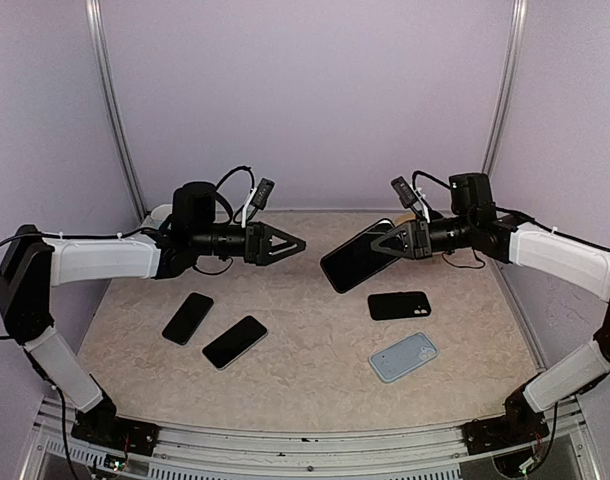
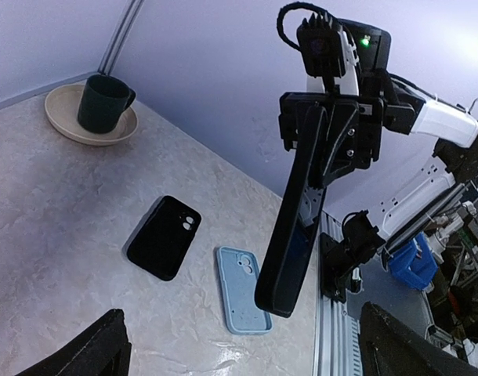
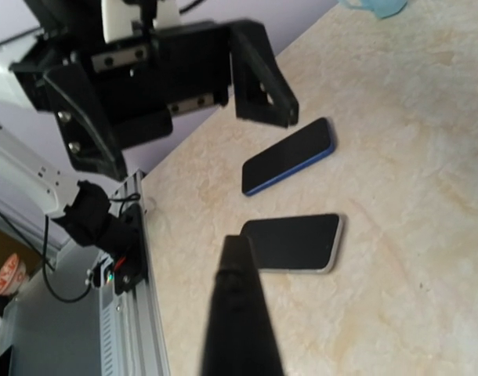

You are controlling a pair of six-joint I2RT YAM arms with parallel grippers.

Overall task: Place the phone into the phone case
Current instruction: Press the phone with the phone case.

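Right hand [image 1: 395, 240] clamps a phone [image 1: 355, 258] aloft — left hand [image 1: 296, 244] spread wide, empty, facing it — blue case [image 1: 403, 357] flat on table [image 1: 315, 390].

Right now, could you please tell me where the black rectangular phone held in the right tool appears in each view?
Top external: the black rectangular phone hangs tilted, right of centre, in the right tool.
Left wrist: it is a dark slab seen edge-on, centre right, above the table.
Right wrist: it is a blurred dark edge at bottom centre.
Shared landmark: the beige marbled tabletop shows in all three views.
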